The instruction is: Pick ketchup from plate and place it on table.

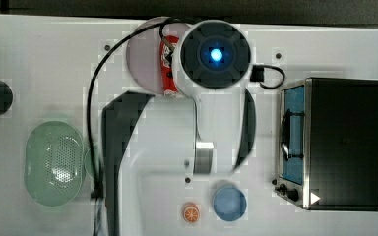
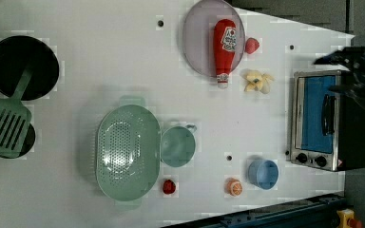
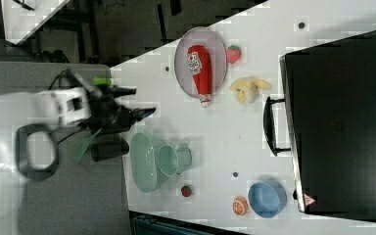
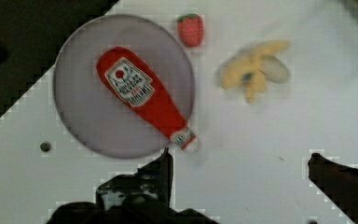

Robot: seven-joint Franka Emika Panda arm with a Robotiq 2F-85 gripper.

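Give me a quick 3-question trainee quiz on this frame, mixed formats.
1. True or false: the ketchup lies wholly inside the plate.
2. In the left view, which item sits just right of the plate? A strawberry, B orange half, C blue bowl.
3. Fill in: the end effector is ___ and holds nothing.

Key: 1 false, its cap end pokes over the rim. 2 A. 3 open.

Ketchup: white label with red tomato emblem, wording illegible. Toaster oven: small triangle sign.
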